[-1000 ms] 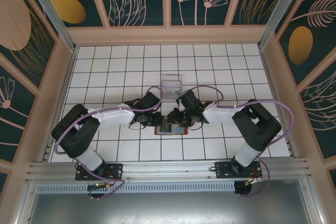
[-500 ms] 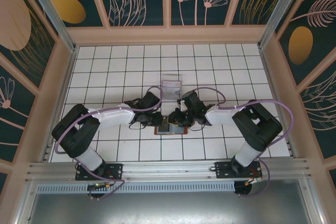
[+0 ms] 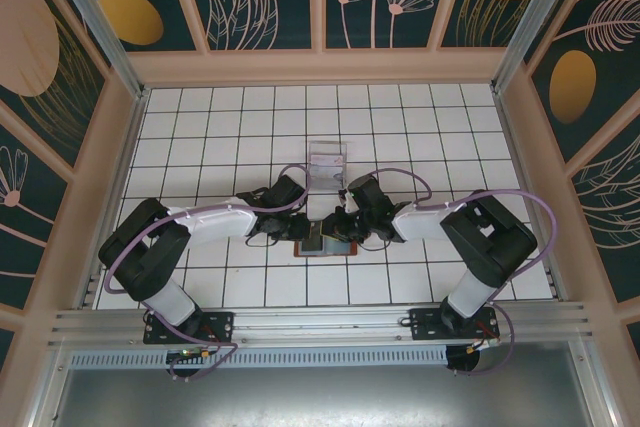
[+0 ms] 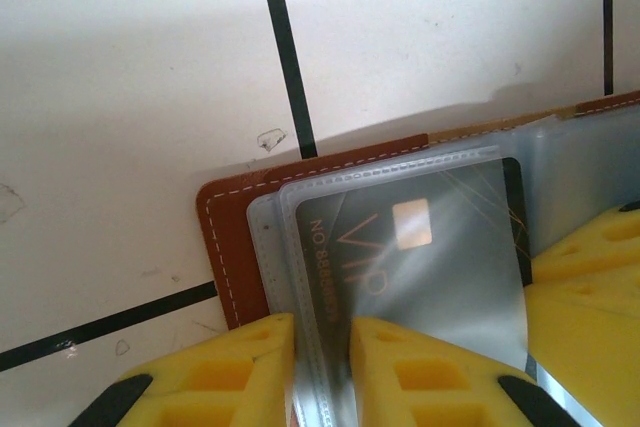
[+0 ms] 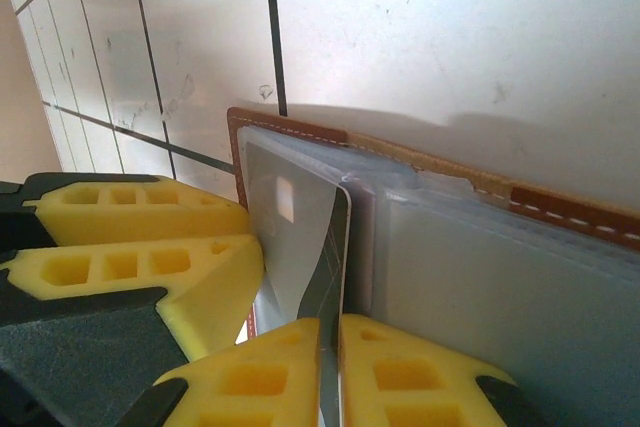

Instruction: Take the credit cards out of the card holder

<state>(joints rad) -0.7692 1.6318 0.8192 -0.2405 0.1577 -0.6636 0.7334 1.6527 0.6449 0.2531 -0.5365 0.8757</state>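
Since a moment ago my right gripper (image 5: pixel 332 332) has nipped shut, and it now clamps the edge of a credit card (image 4: pixel 420 247) that sits in a clear sleeve. Beside it my left gripper (image 4: pixel 322 332) is part open, straddling the sleeves of the card holder (image 4: pixel 225 237), which lies open toward the middle of the table's (image 3: pixel 200 127) near edge. Beyond stands a clear tray (image 3: pixel 327 162).
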